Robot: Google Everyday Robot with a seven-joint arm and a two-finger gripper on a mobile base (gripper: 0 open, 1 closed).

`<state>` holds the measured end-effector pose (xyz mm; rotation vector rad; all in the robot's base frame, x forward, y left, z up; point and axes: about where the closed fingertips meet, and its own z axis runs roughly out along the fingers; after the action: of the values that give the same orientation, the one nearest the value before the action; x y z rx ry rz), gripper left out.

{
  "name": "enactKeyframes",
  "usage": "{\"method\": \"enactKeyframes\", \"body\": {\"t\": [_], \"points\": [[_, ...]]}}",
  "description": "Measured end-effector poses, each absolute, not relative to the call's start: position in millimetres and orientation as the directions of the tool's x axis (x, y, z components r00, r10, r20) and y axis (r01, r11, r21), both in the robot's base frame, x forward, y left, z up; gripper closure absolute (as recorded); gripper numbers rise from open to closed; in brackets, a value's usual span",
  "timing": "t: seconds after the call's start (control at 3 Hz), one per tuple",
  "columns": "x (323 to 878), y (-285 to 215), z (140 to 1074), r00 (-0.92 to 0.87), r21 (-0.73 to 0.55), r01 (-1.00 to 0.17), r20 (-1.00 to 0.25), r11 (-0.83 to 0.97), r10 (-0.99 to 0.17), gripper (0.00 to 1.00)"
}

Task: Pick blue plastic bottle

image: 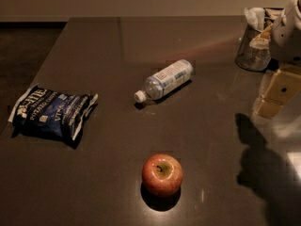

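The blue plastic bottle (165,80) lies on its side near the middle of the dark table (108,46). Its white cap points to the lower left and its blue-and-white label faces up. My gripper (274,99) hangs at the right edge of the view, above the table and well to the right of the bottle. It touches nothing. Its shadow falls on the table below it.
A red apple (162,174) stands in front of the bottle. A dark blue chip bag (51,111) lies at the left. A clear cup (254,46) holding napkins stands at the back right, just behind my arm. The table's left edge runs diagonally past the bag.
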<state>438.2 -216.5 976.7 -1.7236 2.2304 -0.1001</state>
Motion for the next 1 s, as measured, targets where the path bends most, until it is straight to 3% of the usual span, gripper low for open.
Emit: {"method": "enactKeyframes", "body": {"t": [1.0], "points": [[466, -195, 969, -0.084, -0.272, -0.953, -0.183, 0.132, -0.979, 0.00]]}}
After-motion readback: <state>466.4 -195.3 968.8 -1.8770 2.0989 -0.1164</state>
